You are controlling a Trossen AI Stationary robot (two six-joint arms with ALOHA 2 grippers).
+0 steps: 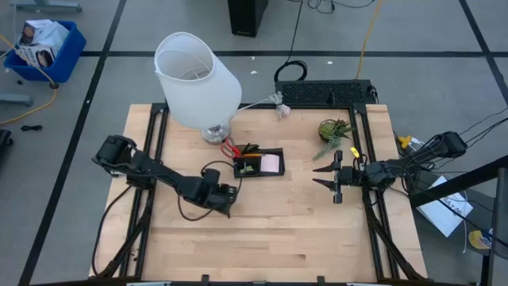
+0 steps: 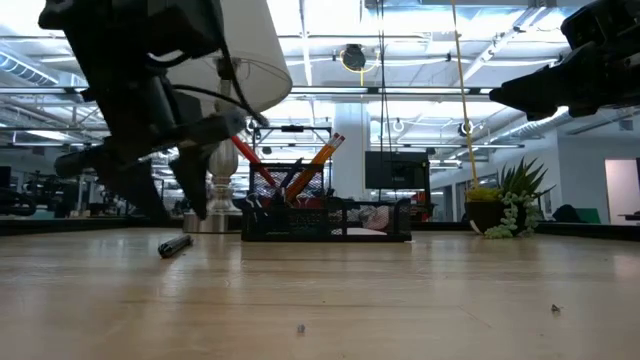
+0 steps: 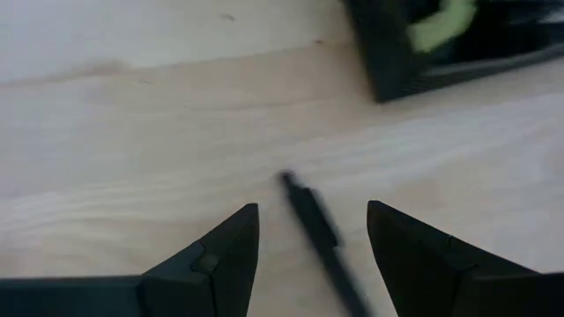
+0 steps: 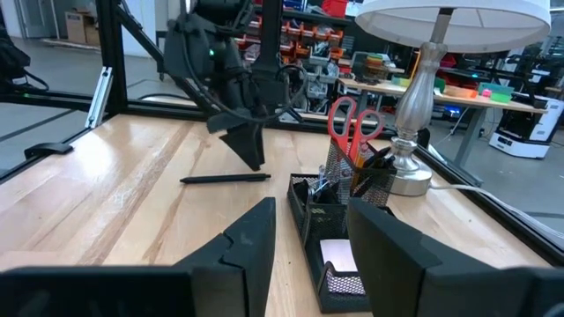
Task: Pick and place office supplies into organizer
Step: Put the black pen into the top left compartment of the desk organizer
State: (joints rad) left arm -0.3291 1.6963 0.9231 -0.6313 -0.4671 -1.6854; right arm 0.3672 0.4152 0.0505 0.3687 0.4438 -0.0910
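Note:
A black pen (image 3: 319,236) lies flat on the wooden table, left of the organizer and nearer the front edge. My left gripper (image 3: 313,211) hovers open just over it, pointing steeply down, one finger on each side; I see no contact. The black organizer (image 1: 258,164) stands mid-table with red-handled scissors (image 4: 352,123), an orange pencil (image 2: 322,155) and pens upright in its mesh cup. A pink sticky-note pad (image 1: 271,164) and a yellow-green marker (image 1: 249,168) lie in its tray. My right gripper (image 1: 327,176) waits open and level at the right, facing the organizer.
A white-shaded lamp (image 1: 198,79) stands just behind the organizer at the far left. A small potted plant (image 1: 334,132) sits at the far right. Tiny dark bits (image 2: 300,327) lie on the near part of the table. Bare wood stretches along the front edge.

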